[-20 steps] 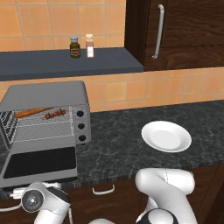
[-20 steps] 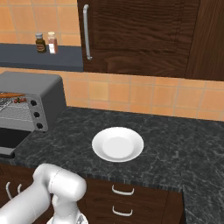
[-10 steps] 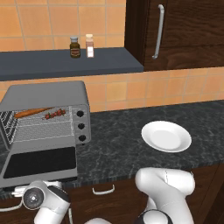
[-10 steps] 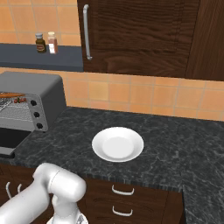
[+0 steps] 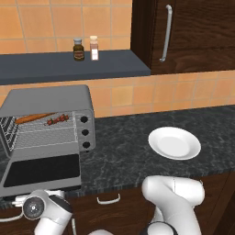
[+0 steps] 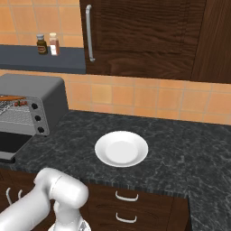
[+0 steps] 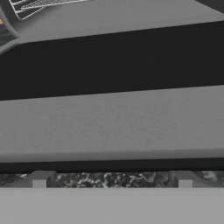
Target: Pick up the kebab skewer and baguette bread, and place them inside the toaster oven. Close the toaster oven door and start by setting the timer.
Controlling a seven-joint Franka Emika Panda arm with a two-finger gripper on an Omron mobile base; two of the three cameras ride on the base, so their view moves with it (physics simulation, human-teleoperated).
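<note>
The toaster oven [image 5: 46,98] [image 6: 40,90] stands at the counter's left end, and its toaster oven door [image 5: 41,170] [image 7: 112,61] lies folded down flat. On the wire rack inside lie the baguette bread [image 5: 34,118] [image 6: 9,98] and, to its right, the kebab skewer [image 5: 57,120] [image 6: 20,103]. Three black knobs [image 5: 85,132] run down the oven's right side. My gripper [image 7: 112,179] [image 5: 20,200] hangs low at the door's front edge. It is open, with the fingertips wide apart and nothing between them. The hand view looks along the door's grey frame and dark glass.
A white plate [image 5: 174,143] [image 6: 121,149] sits on the dark stone counter right of the oven. Two spice bottles [image 5: 79,49] stand on the shelf above. Dark cabinets hang at the upper right. Drawer handles [image 5: 108,198] lie under the counter edge, beside my arm.
My arm has shifted only slightly at the door's front edge. The gripper stays open and the food and door have not moved.
</note>
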